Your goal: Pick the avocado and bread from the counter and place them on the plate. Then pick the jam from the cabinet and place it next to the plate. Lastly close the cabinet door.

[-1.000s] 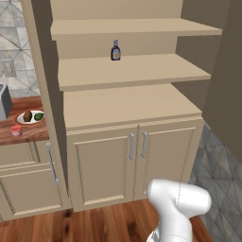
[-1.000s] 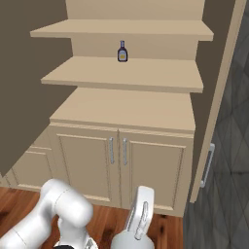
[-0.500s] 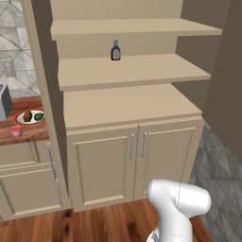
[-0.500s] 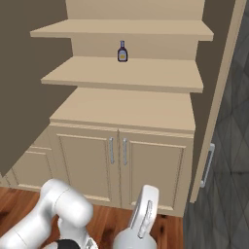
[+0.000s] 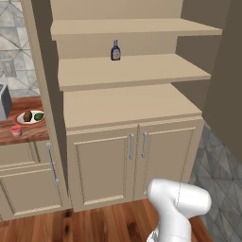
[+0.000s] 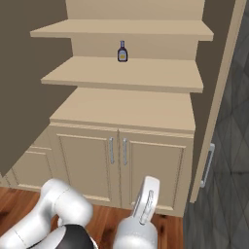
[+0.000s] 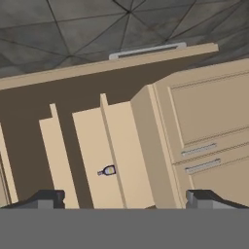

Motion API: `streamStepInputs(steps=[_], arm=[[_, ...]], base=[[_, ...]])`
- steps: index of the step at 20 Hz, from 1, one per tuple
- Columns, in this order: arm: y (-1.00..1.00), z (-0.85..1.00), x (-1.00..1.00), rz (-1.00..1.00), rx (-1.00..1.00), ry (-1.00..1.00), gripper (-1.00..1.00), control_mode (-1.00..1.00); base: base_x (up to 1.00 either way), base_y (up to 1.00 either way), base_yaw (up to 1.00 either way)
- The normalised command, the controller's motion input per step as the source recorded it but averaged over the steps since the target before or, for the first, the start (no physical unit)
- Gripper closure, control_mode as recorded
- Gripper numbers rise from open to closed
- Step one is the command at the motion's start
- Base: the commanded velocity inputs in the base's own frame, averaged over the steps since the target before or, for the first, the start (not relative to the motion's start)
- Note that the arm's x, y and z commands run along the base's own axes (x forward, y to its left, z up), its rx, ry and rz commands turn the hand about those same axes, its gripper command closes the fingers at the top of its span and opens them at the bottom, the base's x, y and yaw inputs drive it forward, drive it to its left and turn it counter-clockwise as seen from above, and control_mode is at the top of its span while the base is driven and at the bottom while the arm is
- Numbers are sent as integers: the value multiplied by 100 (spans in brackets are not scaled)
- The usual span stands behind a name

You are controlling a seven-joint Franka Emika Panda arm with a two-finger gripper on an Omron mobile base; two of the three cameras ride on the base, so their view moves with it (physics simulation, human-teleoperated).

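Observation:
The white orange-rimmed plate (image 5: 21, 121) lies on the reddish-brown counter (image 5: 23, 138) at the far left, carrying the brown bread (image 5: 27, 116) and the dark-green avocado (image 5: 38, 115). The small red-pink object (image 5: 16, 131) stands on the counter just in front of the plate. The tall beige cabinet (image 5: 127, 104) has both upper doors swung wide: the left cabinet door (image 5: 45, 94) is seen edge-on, the right one (image 6: 221, 97) shows its handle. In the hand view my gripper (image 7: 125, 202) is open and empty, its fingertips (image 7: 46, 198) far apart, looking at the shelves from well back.
A dark bottle with a pale label (image 5: 115, 50) (image 6: 122, 51) (image 7: 108, 171) stands alone on the middle shelf. Two short lower doors (image 5: 132, 160) are closed. A grey appliance (image 5: 4, 101) sits at the counter's left edge. Wooden floor (image 5: 108, 222) lies in front, grey tiles (image 5: 217, 160) to the right.
The white arm link in the right base view has risen slightly. Plate, red-pink object, bottle and doors have not moved.

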Motion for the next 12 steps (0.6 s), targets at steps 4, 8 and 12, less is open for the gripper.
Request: streamStepInputs(steps=[4,8,12], arm=[[-14,-4,11,0,3,0,-100,-100],[-9,-8,17,0,2,2,-100,-100],[-14,-12,13,0,3,3,-100,-100]], base=[[0,0,0],[0,0,0],[0,0,0]])
